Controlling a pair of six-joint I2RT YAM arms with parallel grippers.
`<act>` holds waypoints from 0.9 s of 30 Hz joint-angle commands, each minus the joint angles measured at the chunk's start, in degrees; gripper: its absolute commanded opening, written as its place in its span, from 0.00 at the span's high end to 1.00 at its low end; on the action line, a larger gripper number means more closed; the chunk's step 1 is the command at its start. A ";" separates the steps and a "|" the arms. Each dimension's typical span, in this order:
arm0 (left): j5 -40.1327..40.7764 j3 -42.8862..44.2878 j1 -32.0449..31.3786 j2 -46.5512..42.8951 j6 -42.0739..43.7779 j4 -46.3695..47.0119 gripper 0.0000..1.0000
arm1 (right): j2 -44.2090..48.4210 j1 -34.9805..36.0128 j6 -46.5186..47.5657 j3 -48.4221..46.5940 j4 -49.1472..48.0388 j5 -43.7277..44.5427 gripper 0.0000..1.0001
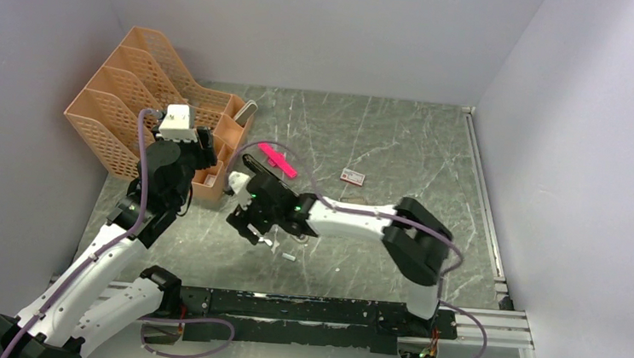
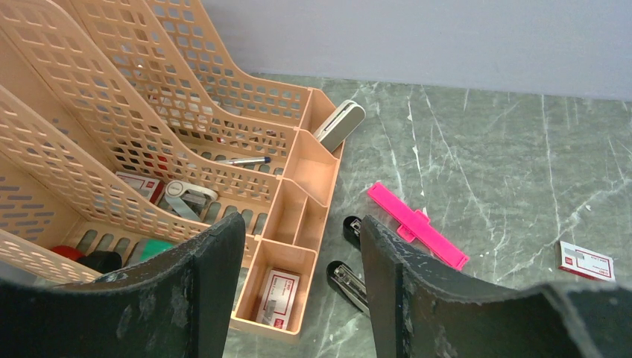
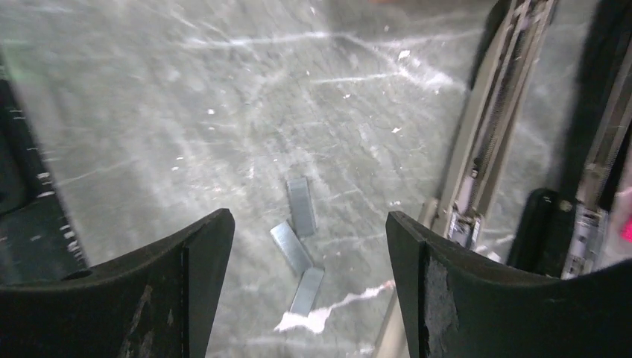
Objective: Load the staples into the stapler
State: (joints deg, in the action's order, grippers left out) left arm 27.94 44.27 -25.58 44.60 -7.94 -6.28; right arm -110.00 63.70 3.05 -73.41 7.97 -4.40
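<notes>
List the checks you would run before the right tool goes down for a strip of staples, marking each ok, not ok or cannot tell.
1. Right tool open and empty: ok, its jaws stand apart.
2. Staples under it: ok, three strips lie on the table between its fingers.
3. One strip free to take alone: not ok, they lie bunched, ends almost meeting.
4. Stapler opened: ok, its rail shows beside the strips.
5. Rail empty: cannot tell.
6. Left tool clear of the strips: ok, open and empty, up by the organiser.
</notes>
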 commanded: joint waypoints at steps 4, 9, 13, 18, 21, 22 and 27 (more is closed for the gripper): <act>-1.14 1.51 0.70 -0.38 0.30 -0.07 0.37 | 20.58 -0.42 -0.18 23.59 -31.39 3.05 0.20; -2.09 1.44 0.96 -0.39 0.19 0.11 0.37 | 32.58 -0.61 1.37 43.76 -46.49 2.38 0.19; -2.58 1.41 1.14 -0.30 0.20 0.04 0.37 | 39.14 -0.66 1.52 53.67 -52.69 3.13 0.19; -3.23 1.44 1.16 -0.32 0.29 0.01 0.37 | 40.78 -0.68 0.81 59.03 -53.97 0.83 0.20; -3.08 1.35 1.15 -0.32 0.38 0.11 0.37 | 38.47 -0.52 -0.16 62.92 -60.54 0.27 0.23; -3.15 1.28 1.15 -0.31 0.39 0.12 0.37 | 36.94 -0.51 0.26 63.69 -62.52 -0.18 0.23; -3.42 1.44 1.20 0.00 0.55 -0.09 0.37 | 29.03 -0.51 0.27 65.17 -70.79 -1.00 0.24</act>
State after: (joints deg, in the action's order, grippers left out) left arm 25.56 44.27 -25.04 44.62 -7.92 -6.28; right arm -76.40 63.33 3.44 -9.41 -51.55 -4.32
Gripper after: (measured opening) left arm 0.633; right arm 0.767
